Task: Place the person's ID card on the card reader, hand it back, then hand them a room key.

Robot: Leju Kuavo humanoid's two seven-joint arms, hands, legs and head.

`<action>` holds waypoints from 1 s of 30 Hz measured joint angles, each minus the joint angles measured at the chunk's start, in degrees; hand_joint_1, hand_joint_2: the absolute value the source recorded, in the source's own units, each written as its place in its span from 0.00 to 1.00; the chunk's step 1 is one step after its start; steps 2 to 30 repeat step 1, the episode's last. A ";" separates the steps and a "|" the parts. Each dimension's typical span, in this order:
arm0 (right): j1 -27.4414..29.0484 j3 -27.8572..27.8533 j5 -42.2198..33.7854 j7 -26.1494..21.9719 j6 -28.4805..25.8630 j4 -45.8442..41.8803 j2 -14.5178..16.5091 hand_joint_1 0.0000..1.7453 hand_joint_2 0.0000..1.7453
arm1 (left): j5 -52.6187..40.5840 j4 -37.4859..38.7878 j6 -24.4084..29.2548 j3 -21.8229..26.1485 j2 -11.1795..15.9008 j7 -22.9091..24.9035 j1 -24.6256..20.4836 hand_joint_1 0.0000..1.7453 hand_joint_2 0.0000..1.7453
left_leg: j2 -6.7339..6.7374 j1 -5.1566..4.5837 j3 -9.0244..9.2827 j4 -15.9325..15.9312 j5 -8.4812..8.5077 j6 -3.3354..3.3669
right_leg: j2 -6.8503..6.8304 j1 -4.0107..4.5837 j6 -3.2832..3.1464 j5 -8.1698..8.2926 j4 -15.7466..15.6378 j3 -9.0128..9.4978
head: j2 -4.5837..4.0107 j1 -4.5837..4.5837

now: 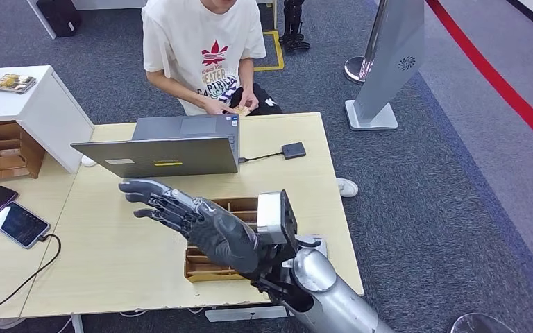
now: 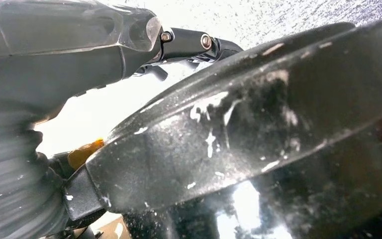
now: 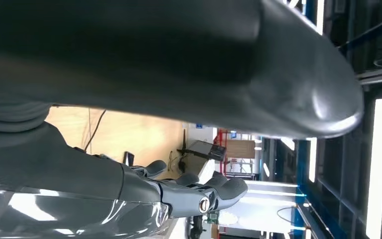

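**Right robot hand waits open, card still across the counter**

The right robot hand point(image 1: 194, 220) is raised over the middle of the counter point(image 1: 97, 257), palm side up, its fingers spread and stretched mostly toward the left. It grasps nothing. Just beneath and behind it, near the front edge, sits a wooden tray point(image 1: 212, 267) with dividers.

The ID card point(image 1: 243, 110) appears to be the small tan thing in the person's hands point(image 1: 239, 105), just past the far edge of the counter, behind the laptop point(image 1: 166, 147). It is too small to tell its long axis. From the robot hand it lies forward and a little to the right, well apart, with the laptop's raised lid between them.

The card reader point(image 1: 293, 150), judged to be the small dark box on a cable, lies right of the laptop, near the far right corner.

The right arm is the only one over the counter, so it looks the nearer for receiving the card. The left robot hand point(image 2: 45, 74) shows in its wrist view, and it is open.
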 joint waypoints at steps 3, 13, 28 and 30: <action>0.34 -0.06 -0.15 -0.30 0.10 0.00 -0.07 0.00 0.00 | 0.00 0.00 0.00 0.05 0.01 0.00 0.01 0.00 1.00 | 0.00 0.00 0.00 0.00 0.00 0.00 | 0.00 0.00 0.00 0.00 0.00 0.00 | 0.00 0.00; 0.34 -0.06 -0.15 -0.30 0.10 0.00 -0.07 0.00 0.00 | 0.00 0.00 0.00 0.05 0.01 0.00 0.01 0.00 1.00 | 0.00 0.00 0.00 0.00 0.00 0.00 | 0.00 0.00 0.00 0.00 0.00 0.00 | 0.00 0.00; 0.34 -0.06 -0.15 -0.30 0.10 0.00 -0.07 0.00 0.00 | 0.00 0.00 0.00 0.05 0.01 0.00 0.01 0.00 1.00 | 0.00 0.00 0.00 0.00 0.00 0.00 | 0.00 0.00 0.00 0.00 0.00 0.00 | 0.00 0.00; 0.34 -0.06 -0.15 -0.30 0.10 0.00 -0.07 0.00 0.00 | 0.00 0.00 0.00 0.05 0.01 0.00 0.01 0.00 1.00 | 0.00 0.00 0.00 0.00 0.00 0.00 | 0.00 0.00 0.00 0.00 0.00 0.00 | 0.00 0.00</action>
